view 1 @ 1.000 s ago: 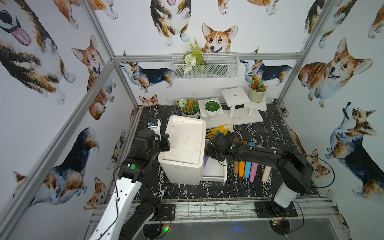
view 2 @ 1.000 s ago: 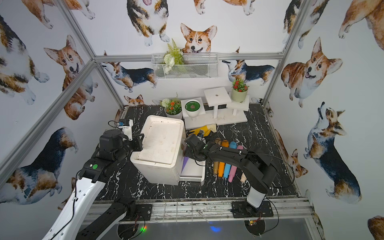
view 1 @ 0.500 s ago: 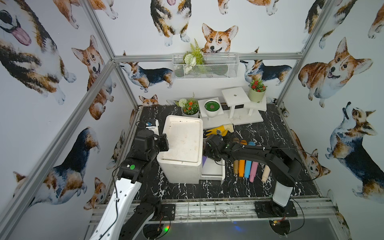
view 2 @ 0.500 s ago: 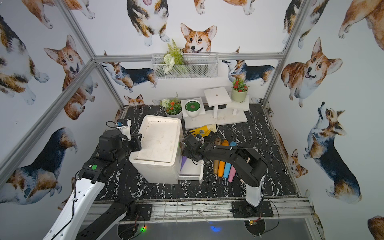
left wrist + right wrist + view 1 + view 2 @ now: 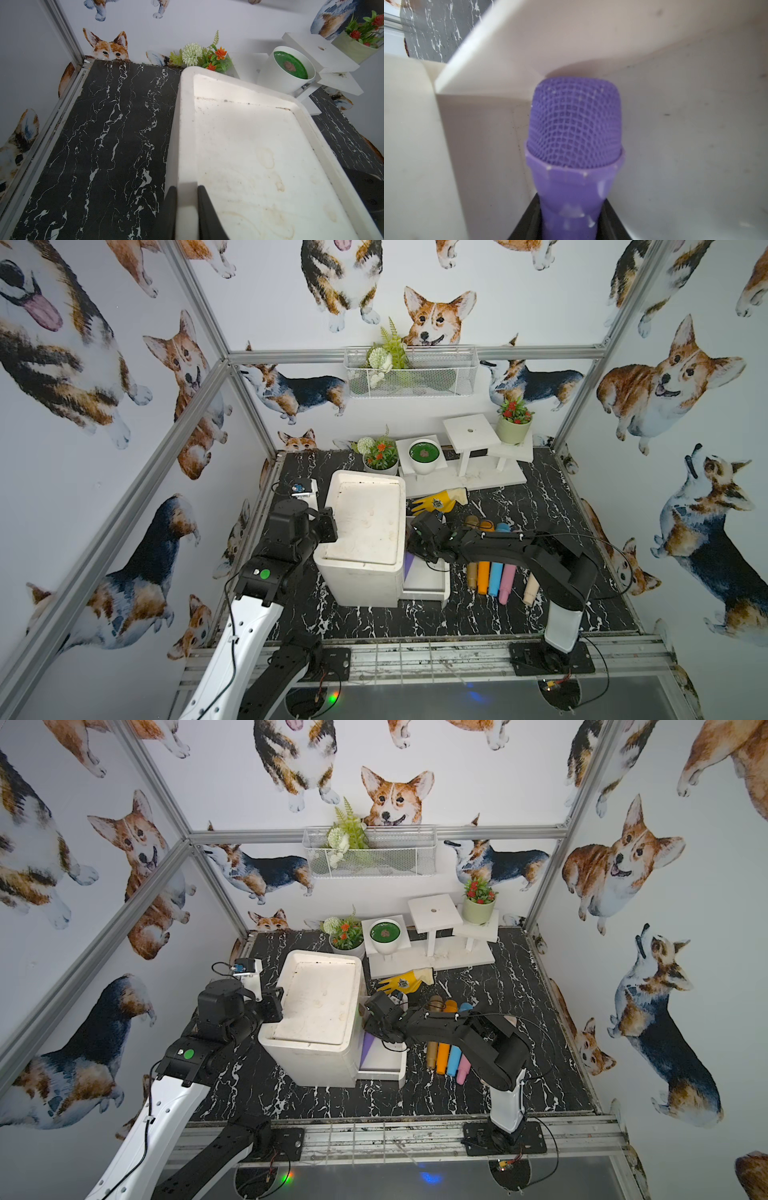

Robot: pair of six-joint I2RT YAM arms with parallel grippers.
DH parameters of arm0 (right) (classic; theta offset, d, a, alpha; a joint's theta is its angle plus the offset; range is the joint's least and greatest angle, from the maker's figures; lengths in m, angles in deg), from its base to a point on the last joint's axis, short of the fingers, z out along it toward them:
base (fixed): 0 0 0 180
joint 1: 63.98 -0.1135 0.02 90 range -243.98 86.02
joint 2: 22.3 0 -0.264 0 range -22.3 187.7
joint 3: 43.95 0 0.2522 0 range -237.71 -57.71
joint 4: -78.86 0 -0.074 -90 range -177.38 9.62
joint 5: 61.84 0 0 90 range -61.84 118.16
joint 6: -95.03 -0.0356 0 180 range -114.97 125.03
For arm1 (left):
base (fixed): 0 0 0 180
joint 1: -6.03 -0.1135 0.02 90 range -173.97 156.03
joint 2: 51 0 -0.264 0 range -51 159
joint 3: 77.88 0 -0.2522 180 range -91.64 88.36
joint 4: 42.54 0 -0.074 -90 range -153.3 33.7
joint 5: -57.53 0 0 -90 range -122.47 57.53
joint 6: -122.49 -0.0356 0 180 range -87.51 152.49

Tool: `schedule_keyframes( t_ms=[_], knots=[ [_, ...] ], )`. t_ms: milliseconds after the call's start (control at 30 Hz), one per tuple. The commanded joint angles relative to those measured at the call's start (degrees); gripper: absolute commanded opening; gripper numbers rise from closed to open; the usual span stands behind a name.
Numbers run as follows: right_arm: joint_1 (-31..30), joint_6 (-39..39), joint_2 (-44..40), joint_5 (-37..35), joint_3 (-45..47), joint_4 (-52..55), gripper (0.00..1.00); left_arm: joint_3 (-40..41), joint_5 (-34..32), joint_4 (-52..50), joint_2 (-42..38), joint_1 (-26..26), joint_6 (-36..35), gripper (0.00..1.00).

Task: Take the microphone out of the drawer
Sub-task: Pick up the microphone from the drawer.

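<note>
Drawer (image 5: pixel 428 593) open, sticking out of the white cabinet (image 5: pixel 365 522) on the right arm's side. Purple mic (image 5: pixel 575 128) is inside the drawer, not yet out. Its mesh head sits close to a white inner corner; lifted or resting, cannot tell. Right gripper (image 5: pixel 572 200) reaches into the drawer, black fingers (image 5: pixel 530 222) pressed against both sides of the mic handle, so it holds the mic. Left gripper (image 5: pixel 186 188) narrow, pinching the cabinet's left-side top rim. Yellow glove (image 5: pixel 436 502) and a row of coloured tubes (image 5: pixel 494 568) lie on the table near the drawer
</note>
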Motion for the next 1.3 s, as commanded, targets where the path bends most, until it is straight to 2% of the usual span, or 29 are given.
schedule_keyframes(
  t_ms=[0,267,933,1267],
  knots=[
    [-0.3,1.76,0.05,2.07,0.43,3.53,0.31,1.17,3.29,-9.68,0.52,0.07,0.99,0.0],
    [-0.32,4.28,-2.97,1.09,0.78,4.91,0.22,1.08,2.96,-10.16,0.14,0.07,0.79,0.0],
    [0.01,11.75,-13.59,-2.43,0.27,11.36,0.2,1.35,3.01,-10.34,-0.31,0.07,1.37,0.01],
    [1.88,14.15,-21.22,-5.03,3.23,15.52,0.19,1.6,3.14,-10.25,-0.51,0.07,1.67,0.01]
  ],
)
